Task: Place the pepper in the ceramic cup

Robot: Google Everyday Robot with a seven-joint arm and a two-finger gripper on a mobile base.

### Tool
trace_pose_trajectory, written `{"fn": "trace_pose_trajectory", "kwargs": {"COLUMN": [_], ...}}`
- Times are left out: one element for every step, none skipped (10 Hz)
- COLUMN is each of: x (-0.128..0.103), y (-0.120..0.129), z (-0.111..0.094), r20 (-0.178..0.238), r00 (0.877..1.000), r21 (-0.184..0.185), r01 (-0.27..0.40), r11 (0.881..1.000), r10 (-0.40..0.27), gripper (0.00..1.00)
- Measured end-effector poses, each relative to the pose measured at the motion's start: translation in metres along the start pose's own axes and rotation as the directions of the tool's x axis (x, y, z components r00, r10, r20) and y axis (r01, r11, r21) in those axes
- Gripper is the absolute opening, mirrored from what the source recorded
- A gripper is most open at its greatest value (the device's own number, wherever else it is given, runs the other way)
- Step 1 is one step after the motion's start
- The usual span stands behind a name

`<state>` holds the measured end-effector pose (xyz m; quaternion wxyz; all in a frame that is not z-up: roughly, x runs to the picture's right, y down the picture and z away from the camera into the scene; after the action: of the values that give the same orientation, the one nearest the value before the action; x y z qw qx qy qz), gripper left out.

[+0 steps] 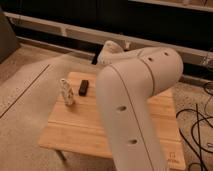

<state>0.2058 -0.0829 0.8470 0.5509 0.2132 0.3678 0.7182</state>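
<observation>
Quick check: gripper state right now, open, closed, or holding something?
Gripper: out of view, hidden behind the robot's own white arm above the wooden table; its state cannot be read here.

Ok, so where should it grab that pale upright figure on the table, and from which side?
Probably its slim upper half, coming from above: the pale figure stands upright, and the black block lies close beside it. The end effector sits above the table, hidden behind the arm.

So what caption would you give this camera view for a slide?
Big white robot arm blocks much of a wooden table holding a pale patterned figure and small black object; gripper, pepper, cup unseen.
</observation>
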Motion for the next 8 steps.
{"fn": "trace_pose_trajectory", "kwargs": {"x": [0.0032,0.0050,0.0060,0.0067,0.0068,0.0062,0.0059,0.0053], "y": [0.0013,0.0015,0.0014,0.0013,0.0009,0.0005,0.0004,0.0002], "z": [0.0007,0.0016,0.0023,0.0027,0.0031,0.0031,0.0033,0.0030], "r20": [-0.009,-0.016,-0.020,-0.025,-0.028,-0.029,-0.030,-0.031], "r00": [1.000,1.000,1.000,1.000,1.000,0.999,0.999,0.999], "r21": [0.001,0.002,0.003,0.004,0.005,0.006,0.006,0.006], "r01": [0.007,0.010,0.012,0.015,0.015,0.015,0.015,0.015], "r11": [1.000,1.000,1.000,1.000,1.000,1.000,1.000,1.000], "r10": [-0.007,-0.010,-0.012,-0.014,-0.015,-0.015,-0.015,-0.015], "gripper": [0.33,0.43,0.52,0.66,0.74,0.79,0.80,0.80]}}
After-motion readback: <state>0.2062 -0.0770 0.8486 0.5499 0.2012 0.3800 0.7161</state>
